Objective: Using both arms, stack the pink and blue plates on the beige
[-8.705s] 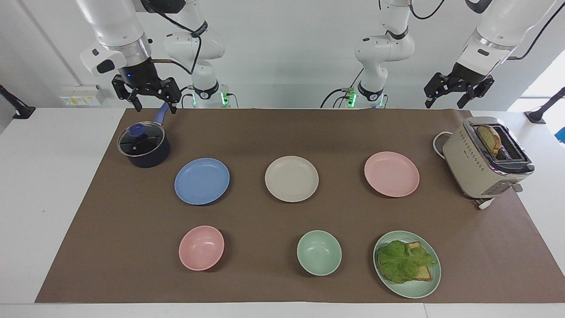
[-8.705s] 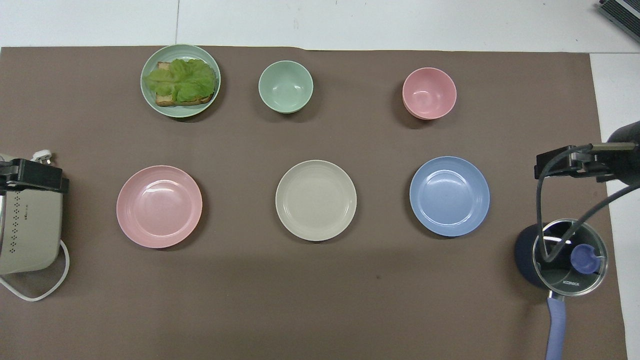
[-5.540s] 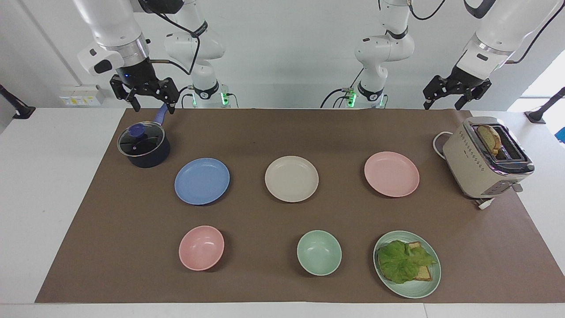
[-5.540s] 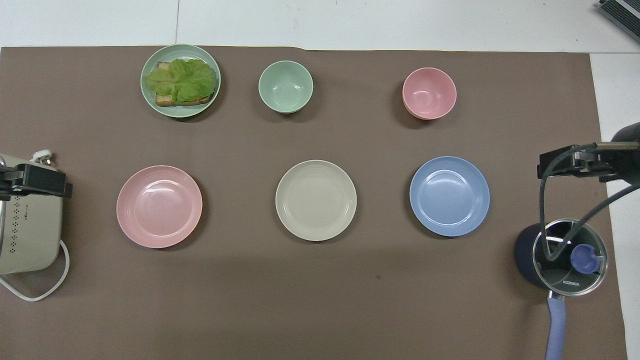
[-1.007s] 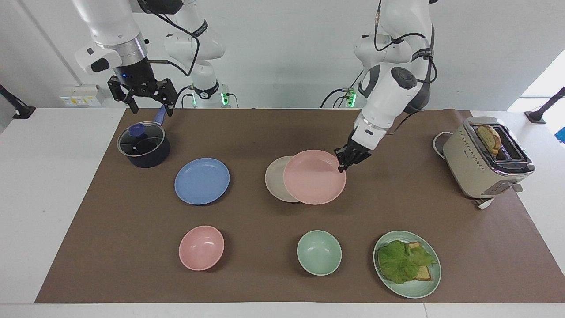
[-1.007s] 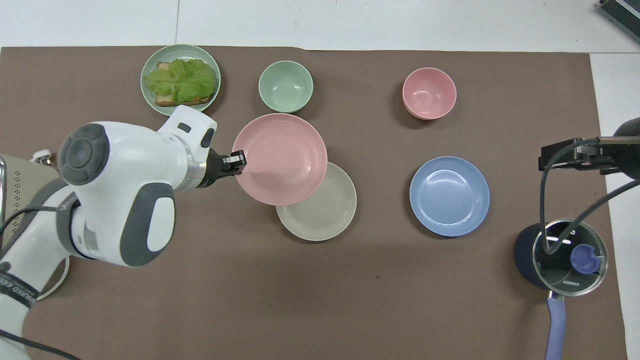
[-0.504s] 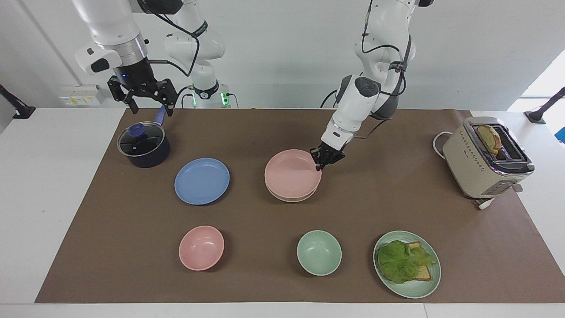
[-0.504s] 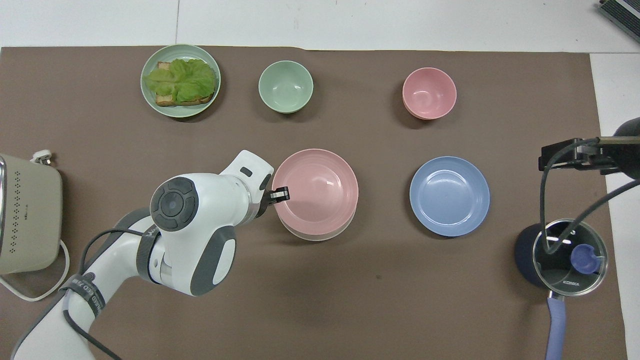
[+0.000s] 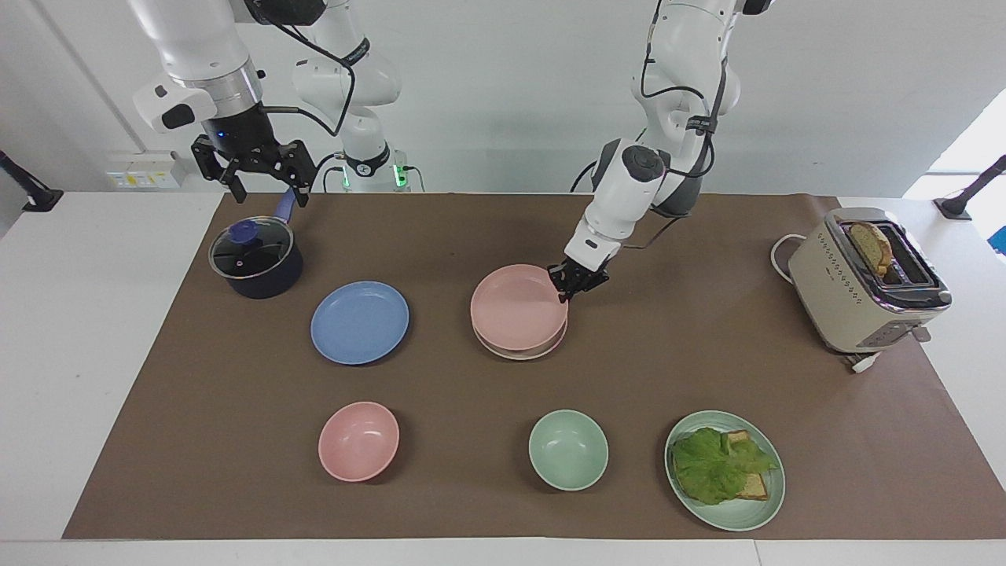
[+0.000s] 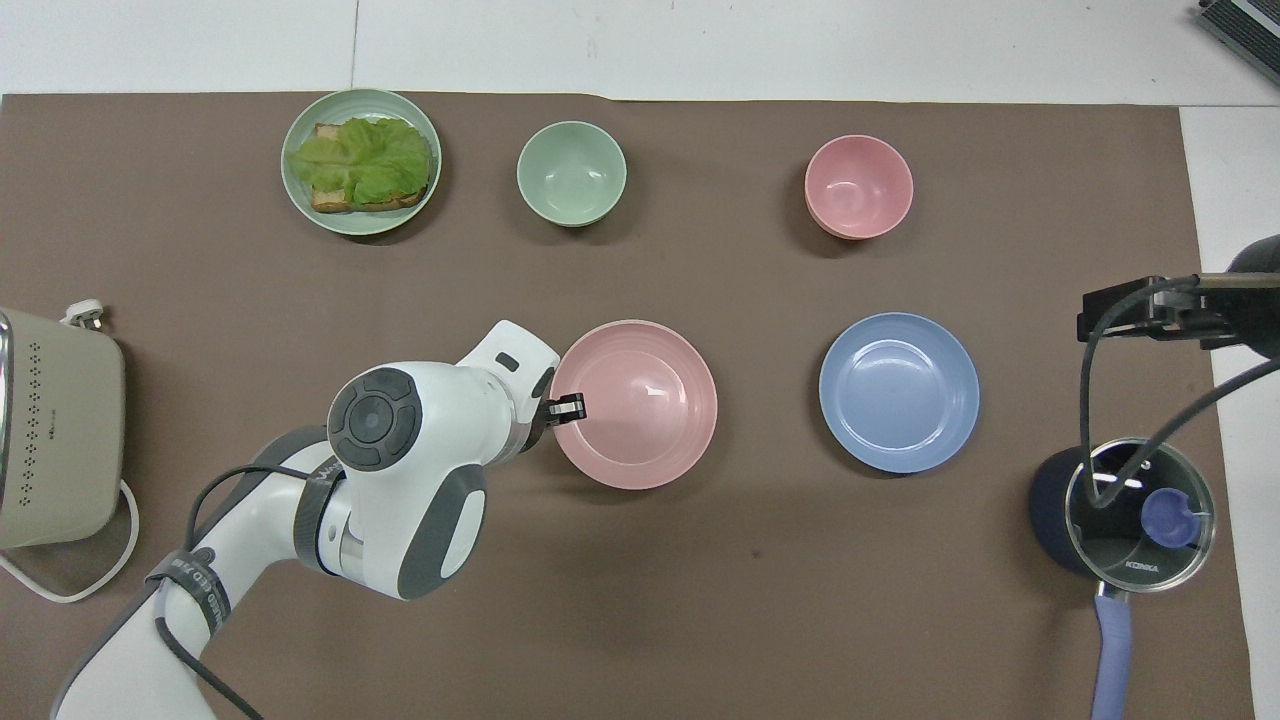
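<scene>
The pale pink plate (image 9: 515,306) sits squarely over the beige plate (image 9: 520,356), of which only a thin rim shows on the edge farthest from the robots. My left gripper (image 9: 566,291) is shut on the pink plate's rim on the side toward the left arm's end of the table. From overhead the pink plate (image 10: 640,405) covers the beige one completely, and the left gripper (image 10: 568,408) pinches its edge. The blue plate (image 9: 359,322) lies flat beside this stack, toward the right arm's end. My right gripper (image 9: 269,189) waits open, up over the mat near the pot.
A dark pot with a glass lid (image 9: 255,259) stands near the right arm's base. A beige toaster (image 9: 864,283) holding toast stands at the left arm's end. Farther from the robots lie a pink bowl (image 9: 358,440), a green bowl (image 9: 567,450) and a green plate (image 9: 739,520) with lettuce and toast.
The left arm has carried the pink plate sideways from beside the beige plate to centred over it, and lowered it. The right arm has not moved.
</scene>
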